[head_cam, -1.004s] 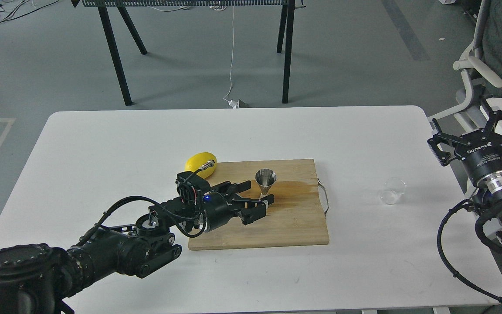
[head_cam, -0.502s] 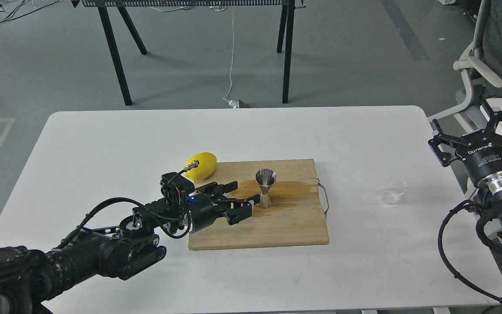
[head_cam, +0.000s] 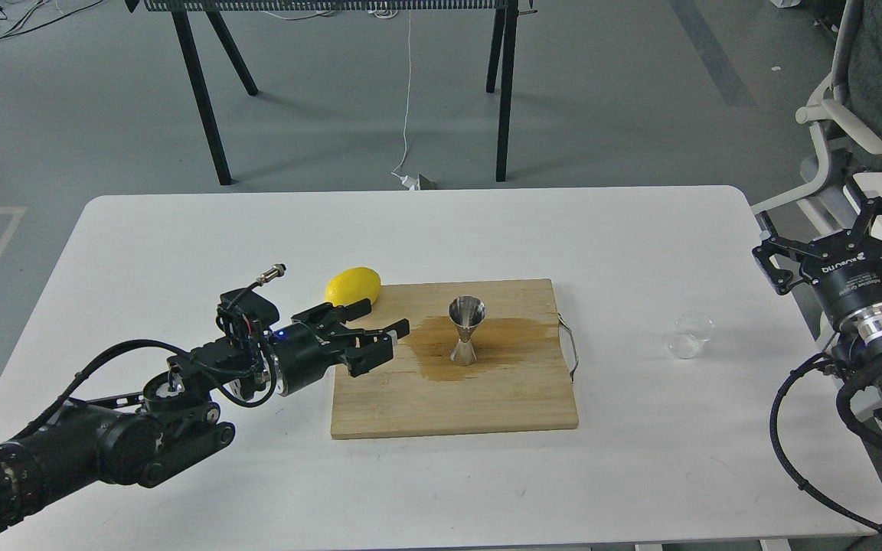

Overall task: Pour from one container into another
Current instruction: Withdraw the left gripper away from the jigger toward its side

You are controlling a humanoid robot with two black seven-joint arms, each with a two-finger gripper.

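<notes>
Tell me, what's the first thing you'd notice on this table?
Probably the bright yellow lemon at the wooden board's far left corner, right beside the open left claw. Next, the shiny steel jigger standing upright mid-board in a dark wet stain. The small clear cup sits alone on the white table, near the open right claw.

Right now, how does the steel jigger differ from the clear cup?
The shiny steel hourglass jigger is opaque metal; the small clear see-through cup is transparent. The jigger stands on the wooden cutting board, on a darker wet-looking stain; the cup sits on the bare white table, right of the board. The jigger narrows at a waist; the cup looks straight-sided. Both are upright and ungripped.
</notes>
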